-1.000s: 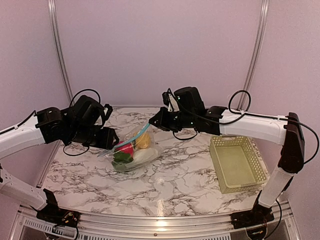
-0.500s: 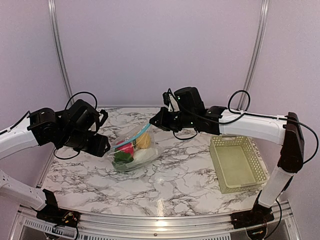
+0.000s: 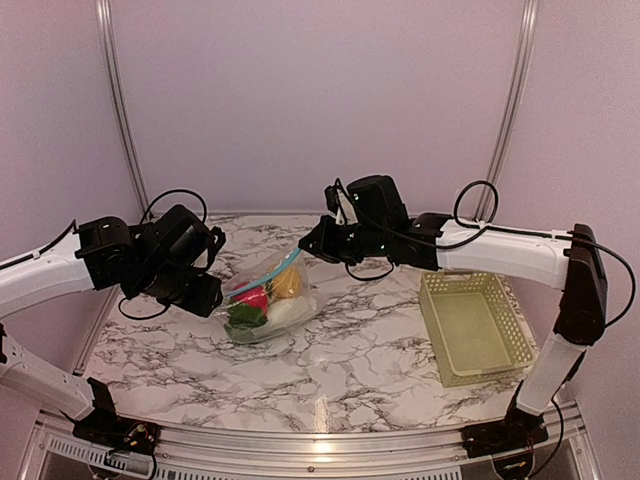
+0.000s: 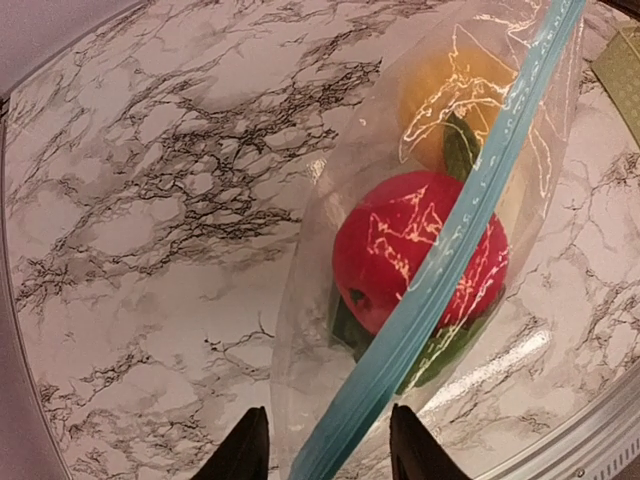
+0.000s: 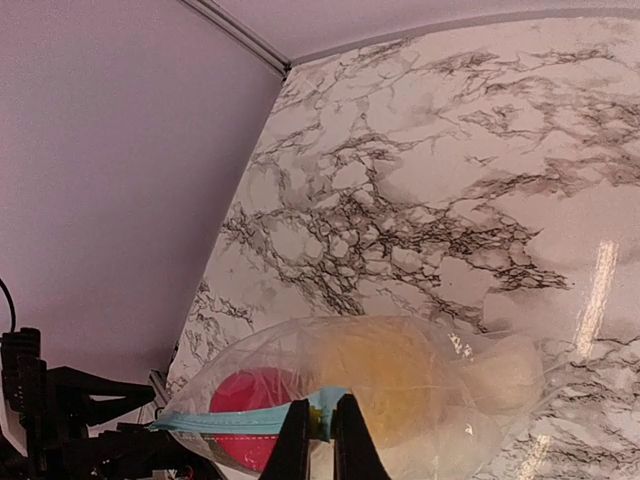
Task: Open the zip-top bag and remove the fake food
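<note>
The zip-top bag [image 3: 268, 300] lies on the marble table, its blue zipper strip [image 3: 270, 272] raised at the right end. Inside it are a red fruit [image 3: 252, 297], a yellow-orange fruit [image 3: 287, 281], a white piece [image 3: 287, 313] and a green vegetable [image 3: 242, 317]. My right gripper [image 3: 308, 248] is shut on the strip's right end [image 5: 322, 430]. My left gripper [image 3: 214, 296] is open at the bag's left end. In the left wrist view [image 4: 328, 448] the strip [image 4: 440, 270] runs between its fingers, over the red fruit [image 4: 385, 250].
A pale yellow-green lattice basket [image 3: 470, 325] stands at the right of the table. The side walls and the back wall close in the table. The table's front edge runs just below the bag in the left wrist view [image 4: 590, 440].
My left gripper pulled back to the left, then came in again to the bag's left end. My right gripper has held still on the strip.
</note>
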